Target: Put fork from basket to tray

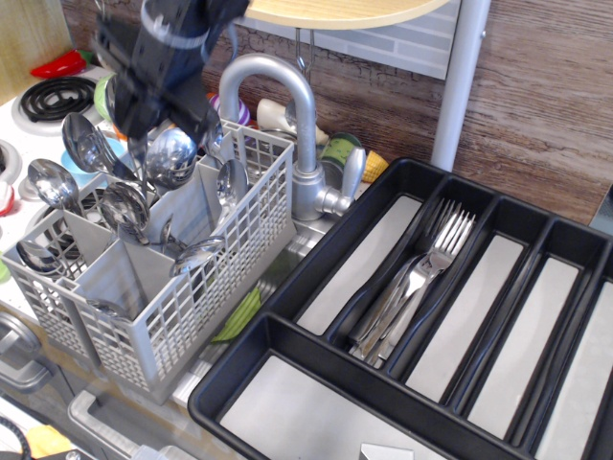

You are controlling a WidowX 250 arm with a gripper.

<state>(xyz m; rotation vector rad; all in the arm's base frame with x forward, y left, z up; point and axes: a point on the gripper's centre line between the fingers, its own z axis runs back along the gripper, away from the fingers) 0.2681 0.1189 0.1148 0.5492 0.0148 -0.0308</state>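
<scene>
The light grey basket [182, 311] stands at the left, by the sink, and holds several round-bowled spoons [172, 156]. I can make out no fork handle in it. The black tray [287, 335] lies to the right, and several silver forks [421, 278] lie together in its second long compartment. My gripper [144, 120] is a dark, motion-blurred shape above the back of the basket, over the spoon bowls. The blur hides its jaws, so I cannot tell whether it holds anything.
A silver faucet [297, 115] arches just right of the basket, close to the gripper. A white post [460, 86] stands behind the tray. A stove coil [53, 96] and coloured dishes are at the back left. A wooden shelf [326, 11] hangs overhead.
</scene>
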